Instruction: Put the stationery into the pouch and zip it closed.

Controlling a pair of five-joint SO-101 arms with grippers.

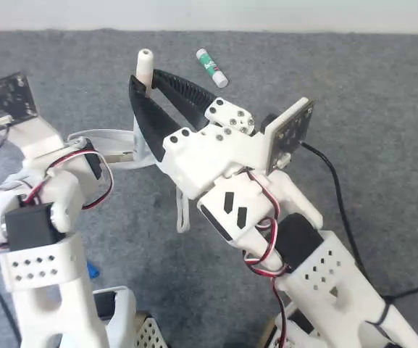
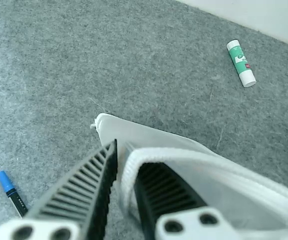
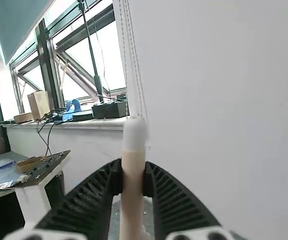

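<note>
Between the right fingers (image 3: 90, 199) a cream stick (image 3: 133, 172) stands up, held tight. The left fingers (image 2: 91, 182) pinch the rim of the white pouch (image 2: 156, 139), while a glue stick (image 2: 241, 63) and a blue pen (image 2: 10, 192) lie apart on the grey surface (image 2: 84, 60).

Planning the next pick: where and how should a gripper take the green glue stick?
Probably mid-barrel on the glue stick, from above, jaws across its narrow width: it lies flat on the grey mat, both long sides clear.
</note>
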